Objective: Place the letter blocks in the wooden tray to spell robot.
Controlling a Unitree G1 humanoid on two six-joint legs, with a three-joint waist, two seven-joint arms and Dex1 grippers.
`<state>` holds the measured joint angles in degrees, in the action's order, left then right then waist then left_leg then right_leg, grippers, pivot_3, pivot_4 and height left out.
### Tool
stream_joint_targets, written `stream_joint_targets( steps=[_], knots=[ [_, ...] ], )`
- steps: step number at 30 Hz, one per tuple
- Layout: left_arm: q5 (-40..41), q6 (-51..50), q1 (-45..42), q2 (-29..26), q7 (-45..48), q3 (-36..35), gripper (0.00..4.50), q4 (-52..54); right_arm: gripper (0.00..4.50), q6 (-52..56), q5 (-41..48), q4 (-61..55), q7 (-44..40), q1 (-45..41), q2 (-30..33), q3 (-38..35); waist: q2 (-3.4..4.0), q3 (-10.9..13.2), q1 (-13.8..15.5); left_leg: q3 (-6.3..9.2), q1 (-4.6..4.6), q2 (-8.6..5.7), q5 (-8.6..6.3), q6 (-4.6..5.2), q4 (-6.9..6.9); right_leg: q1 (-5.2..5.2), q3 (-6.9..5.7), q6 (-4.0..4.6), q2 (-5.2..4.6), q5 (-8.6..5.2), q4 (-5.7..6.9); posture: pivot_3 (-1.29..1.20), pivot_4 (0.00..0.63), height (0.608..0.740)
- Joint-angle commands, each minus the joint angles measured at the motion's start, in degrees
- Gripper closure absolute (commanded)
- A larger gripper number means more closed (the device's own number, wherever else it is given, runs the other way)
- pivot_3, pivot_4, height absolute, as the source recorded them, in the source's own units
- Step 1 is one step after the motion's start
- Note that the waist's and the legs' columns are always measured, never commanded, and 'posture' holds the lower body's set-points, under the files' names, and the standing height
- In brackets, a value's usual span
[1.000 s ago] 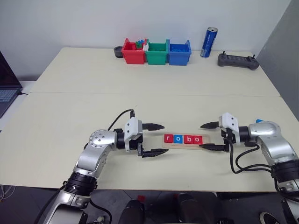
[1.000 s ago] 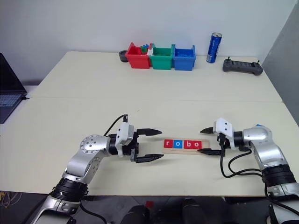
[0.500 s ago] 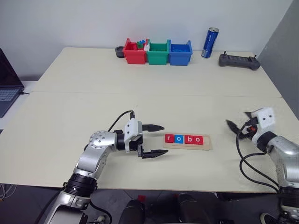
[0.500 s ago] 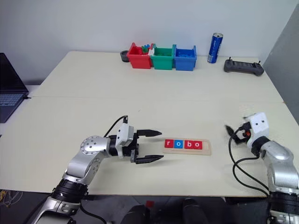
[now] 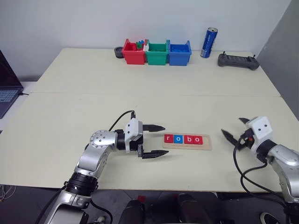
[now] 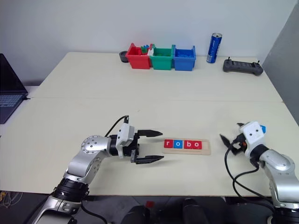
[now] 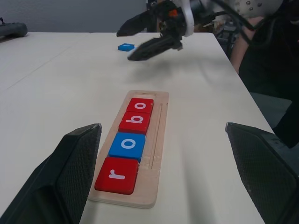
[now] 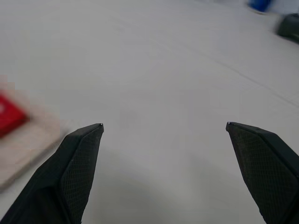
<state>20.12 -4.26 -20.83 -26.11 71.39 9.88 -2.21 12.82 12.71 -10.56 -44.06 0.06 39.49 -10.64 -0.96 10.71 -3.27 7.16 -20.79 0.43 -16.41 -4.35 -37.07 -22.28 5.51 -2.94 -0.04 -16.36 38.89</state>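
The wooden tray (image 5: 187,141), lengthwise between both wide-open, empty hands (image 5: 154,140) (image 5: 236,129), reads r-o-b-o; the left wrist view adds a loose blue letter block (image 7: 125,47).

Left gripper (image 5: 158,140) and right gripper (image 5: 235,129) both low over the table, jaws wide apart, empty.

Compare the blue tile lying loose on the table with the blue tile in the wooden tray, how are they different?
The loose blue tile lies bare on the table, beyond the right gripper; the blue tile in the tray sits in the wooden tray, second in the row between red tiles. The tray tile shows a white o; the loose tile's letter cannot be read. Both are small flat blue squares.
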Motion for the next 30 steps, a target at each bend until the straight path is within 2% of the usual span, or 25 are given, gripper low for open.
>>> stream_joint_targets(
  steps=[1, 2, 5, 11, 13, 21, 30],
  knots=[
    [0.30, 0.93, -0.42, 0.05, 0.48, 0.33, 0.00, 1.30, 0.39, -5.20, 1.65, 3.24, -10.61, -1.30, 3.86, 3.11, 0.00, 0.00, -0.05, -0.01, 0.00, 0.00, 0.00, 0.00, 0.00, 0.00, 0.00, 0.00, 0.01, 0.00, 0.00, 0.00, 0.150, 0.740],
    [0.33, 0.89, -0.30, -0.06, 0.54, 0.26, 0.00, 1.42, 0.61, -6.04, 1.68, 4.78, -12.64, -2.12, 4.67, 4.09, -0.01, 0.00, -0.04, -0.01, 0.01, 0.00, 0.00, 0.00, 0.00, 0.00, 0.01, 0.00, 0.01, 0.00, 0.00, 0.00, 0.150, 0.740],
    [0.29, 0.74, 0.06, -0.34, 0.42, 0.06, 0.00, 1.86, 1.69, -8.49, 0.85, 9.81, -16.48, -5.92, 5.60, 6.76, -0.02, 0.01, -0.07, -0.03, 0.01, 0.00, 0.00, 0.00, -0.02, 0.01, 0.02, 0.00, 0.00, 0.00, 0.01, 0.00, 0.150, 0.740],
    [0.30, 0.38, 1.05, -1.00, -0.51, -0.52, 0.00, 3.02, 3.89, -11.89, -0.68, 18.55, -18.80, -14.88, 4.02, 10.41, -0.03, 0.02, -0.01, 0.00, 0.01, 0.00, 0.00, 0.00, -0.02, 0.00, 0.00, 0.01, -0.01, 0.00, 0.01, 0.00, 0.150, 0.740],
    [0.38, 0.33, 1.29, -1.27, -0.73, -0.64, 0.00, 3.29, 4.46, -12.39, -0.49, 19.55, -19.87, -15.86, 4.15, 10.93, -0.03, 0.02, 0.03, 0.02, 0.00, 0.00, 0.00, 0.00, -0.02, 0.00, -0.01, 0.01, -0.01, 0.00, 0.00, 0.00, 0.150, 0.740],
    [0.60, -0.03, 1.99, -1.98, -1.67, -0.92, 0.00, 4.28, 4.46, -15.24, -1.83, 21.88, -23.62, -17.67, 5.36, 13.25, -0.02, 0.01, 0.12, 0.03, -0.01, -0.01, 0.00, 0.00, -0.02, 0.00, -0.02, 0.01, -0.04, 0.00, -0.02, 0.00, 0.150, 0.740],
    [0.45, 0.20, 1.39, -1.97, -2.34, -0.88, 0.00, 3.75, 4.46, -15.61, -2.73, 22.46, -23.32, -19.29, 3.83, 14.39, -0.02, 0.02, 0.07, 0.03, 0.00, 0.01, 0.00, -0.01, -0.01, -0.01, -0.03, 0.01, -0.03, 0.00, 0.00, 0.00, 0.150, 0.740]
  ],
)
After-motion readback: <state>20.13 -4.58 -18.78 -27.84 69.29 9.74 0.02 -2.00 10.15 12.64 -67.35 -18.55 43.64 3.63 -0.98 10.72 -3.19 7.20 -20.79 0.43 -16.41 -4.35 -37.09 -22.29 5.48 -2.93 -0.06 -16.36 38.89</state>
